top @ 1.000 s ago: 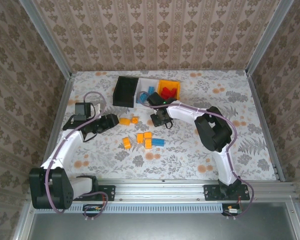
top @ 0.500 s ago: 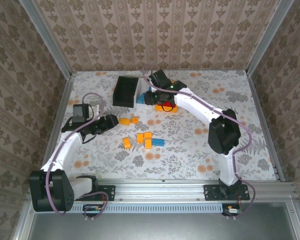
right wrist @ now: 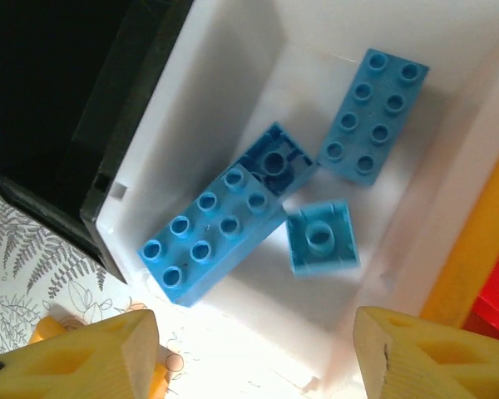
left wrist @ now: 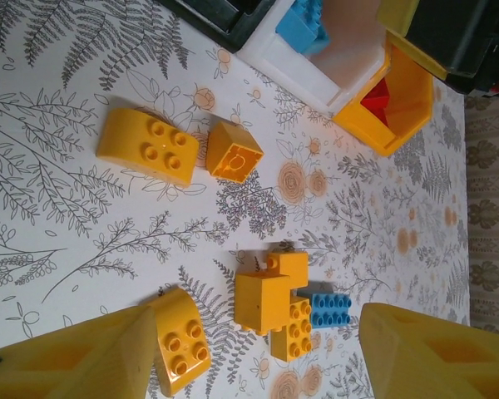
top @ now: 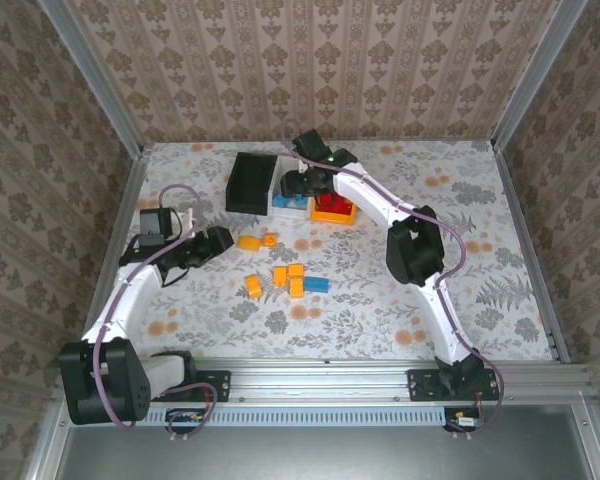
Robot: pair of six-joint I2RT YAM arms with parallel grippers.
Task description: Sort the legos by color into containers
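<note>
The left arm reaches low over the table (top: 500, 260). The left end effector (top: 223, 244) is spread wide and empty, just short of the loose yellow-orange legos (top: 288, 278); picking one looks like its next job. The right arm stretches far forward, with the right end effector (right wrist: 254, 332) open and holding nothing above the white bin (right wrist: 233, 58), where blue legos (right wrist: 212, 237) lie. The stray blue lego (top: 317, 284) probably comes next.

Light blue rectangular plastic bricks (right wrist: 212, 233) glossy, studded; white rectangular plastic bin (right wrist: 224, 75) smooth, slight sheen; floral-printed table cover (left wrist: 58, 224) matt; yellow-orange plastic bricks (left wrist: 148, 146) glossy.
</note>
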